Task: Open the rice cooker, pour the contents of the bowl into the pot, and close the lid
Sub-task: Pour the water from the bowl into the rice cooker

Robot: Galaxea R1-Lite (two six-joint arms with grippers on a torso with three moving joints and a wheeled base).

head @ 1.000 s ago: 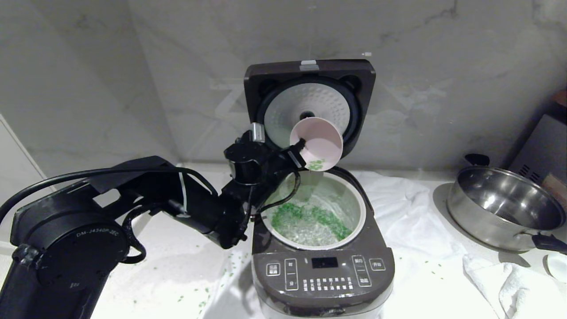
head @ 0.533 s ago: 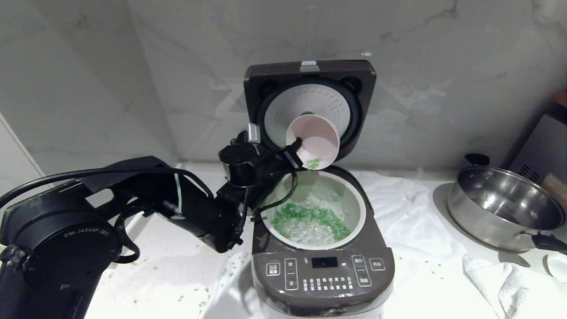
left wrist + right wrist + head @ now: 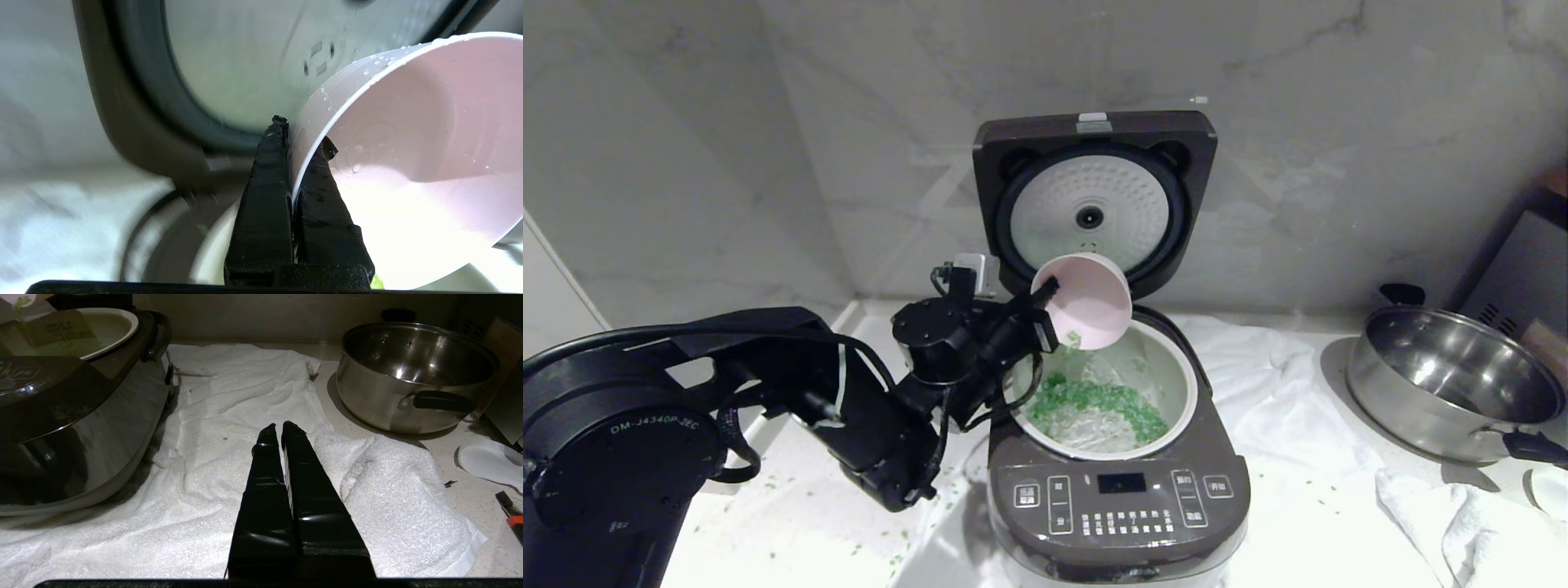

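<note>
bowl (image 3: 1086, 304) over pot (image 3: 1176, 359) rear-left, lid (image 3: 1094, 196) behind, pan (image 3: 1445, 384) right

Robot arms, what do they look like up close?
The left arm is glossy black with round joints, looped black cables and small white lettering on its big joint. The left gripper and right gripper each have two long, flat black fingers that narrow toward the tips.

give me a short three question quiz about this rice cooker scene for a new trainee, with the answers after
1. True or false: the lid of the rice cooker stands open.
2. Which gripper holds the bowl, and where do its jaws pinch it?
3. Multiple choice: the green contents lie mostly A) in the steel pan, B) in the pot, C) on the towel.

Key
1. True.
2. The left gripper, on the bowl's rim.
3. B.
</note>
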